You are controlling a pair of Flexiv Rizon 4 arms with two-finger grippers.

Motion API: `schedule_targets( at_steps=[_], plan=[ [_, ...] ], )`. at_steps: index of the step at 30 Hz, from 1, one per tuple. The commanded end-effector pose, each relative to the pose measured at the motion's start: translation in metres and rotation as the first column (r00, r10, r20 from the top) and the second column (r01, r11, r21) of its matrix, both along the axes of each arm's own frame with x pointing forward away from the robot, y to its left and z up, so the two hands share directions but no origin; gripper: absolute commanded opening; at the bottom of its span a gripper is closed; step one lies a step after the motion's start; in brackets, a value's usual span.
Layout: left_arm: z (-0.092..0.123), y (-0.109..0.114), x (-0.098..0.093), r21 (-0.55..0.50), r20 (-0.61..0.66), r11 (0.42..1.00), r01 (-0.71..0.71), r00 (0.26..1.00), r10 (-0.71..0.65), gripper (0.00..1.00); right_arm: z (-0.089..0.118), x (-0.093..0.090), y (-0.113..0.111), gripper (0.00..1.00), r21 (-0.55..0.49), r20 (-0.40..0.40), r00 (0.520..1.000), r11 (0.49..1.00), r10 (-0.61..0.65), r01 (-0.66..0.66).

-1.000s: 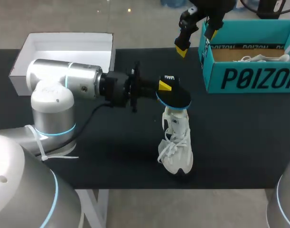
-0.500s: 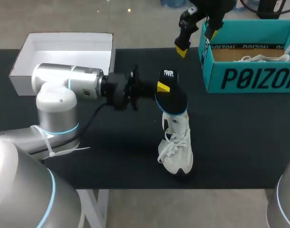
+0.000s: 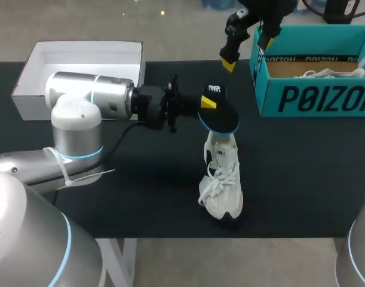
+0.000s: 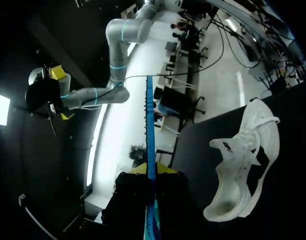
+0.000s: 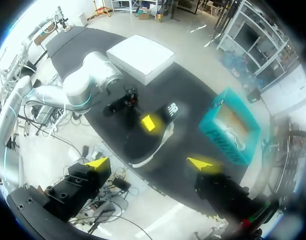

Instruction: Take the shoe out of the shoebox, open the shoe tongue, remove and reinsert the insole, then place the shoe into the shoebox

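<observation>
A white shoe [image 3: 223, 179] stands on the black table, toe toward the front edge. Just above its heel opening hangs the black insole [image 3: 220, 117] with a blue rim, and my left gripper [image 3: 207, 103] is shut on its edge. The left wrist view shows the insole [image 4: 150, 135] edge-on between the yellow tips of the left gripper [image 4: 151, 170], with the shoe [image 4: 243, 170] beside it. My right gripper [image 3: 247, 51] hangs open high above the table, beside the teal shoebox [image 3: 313, 98]. From there the right gripper [image 5: 150, 163] looks down on insole [image 5: 165, 112] and shoe [image 5: 150, 150].
The teal shoebox at the back right holds another white shoe [image 3: 325, 73]. A white box lid [image 3: 80, 54] lies at the back left. My left arm's thick elbow stretches across the table's left half.
My left gripper has carried the insole slightly up and toward the far edge, turning it a little; its elbow shifted right. The right arm and the shoe have not moved.
</observation>
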State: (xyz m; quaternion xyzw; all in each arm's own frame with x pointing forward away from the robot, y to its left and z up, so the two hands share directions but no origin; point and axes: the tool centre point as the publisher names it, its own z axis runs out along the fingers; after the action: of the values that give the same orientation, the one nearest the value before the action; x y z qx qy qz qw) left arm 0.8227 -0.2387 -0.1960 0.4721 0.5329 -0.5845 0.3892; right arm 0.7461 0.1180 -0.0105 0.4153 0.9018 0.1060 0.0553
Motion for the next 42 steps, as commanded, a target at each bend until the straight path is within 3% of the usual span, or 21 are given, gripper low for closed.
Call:
schedule_targets(
  at_steps=[1, 7, 9, 12, 17, 28, 42],
  plan=[
    [-0.001, -0.001, 0.001, 0.000, 0.001, 1.000, 0.000, 1.000, 0.000, 0.00, 0.000, 0.001, 0.001, 1.00, -0.002, -0.002, 1.000, 1.000, -0.001, 0.001],
    [-0.001, -0.001, 0.001, 0.000, 0.001, 1.000, 0.000, 1.000, 0.000, 0.00, 0.000, 0.001, 0.001, 1.00, -0.002, -0.002, 1.000, 1.000, -0.001, 0.001],
    [0.011, -0.004, -0.002, -0.021, 0.220, 0.999, 0.029, 0.975, -0.023, 0.00, 0.000, 0.001, 0.001, 1.00, -0.002, -0.002, 1.000, 1.000, -0.001, 0.001],
    [0.022, -0.007, -0.007, -0.046, 0.389, 0.998, 0.053, 0.921, -0.031, 0.00, 0.000, 0.001, 0.001, 1.00, -0.002, -0.002, 1.000, 1.000, -0.001, 0.001],
    [0.025, -0.007, -0.013, -0.035, 0.499, 0.998, 0.048, 0.866, -0.024, 0.00, 0.000, 0.001, 0.001, 1.00, -0.002, -0.002, 1.000, 1.000, -0.001, 0.001],
    [-0.014, 0.002, -0.020, -0.100, 0.481, 0.995, -0.027, 0.874, 0.072, 0.00, 0.000, 0.001, 0.001, 1.00, -0.002, -0.002, 1.000, 1.000, -0.001, 0.001],
    [-0.001, 0.007, 0.001, -0.067, 0.558, 0.997, 0.041, 0.830, 0.004, 0.00, 0.000, 0.001, 0.001, 1.00, -0.002, -0.002, 1.000, 1.000, -0.001, 0.001]
  ],
)
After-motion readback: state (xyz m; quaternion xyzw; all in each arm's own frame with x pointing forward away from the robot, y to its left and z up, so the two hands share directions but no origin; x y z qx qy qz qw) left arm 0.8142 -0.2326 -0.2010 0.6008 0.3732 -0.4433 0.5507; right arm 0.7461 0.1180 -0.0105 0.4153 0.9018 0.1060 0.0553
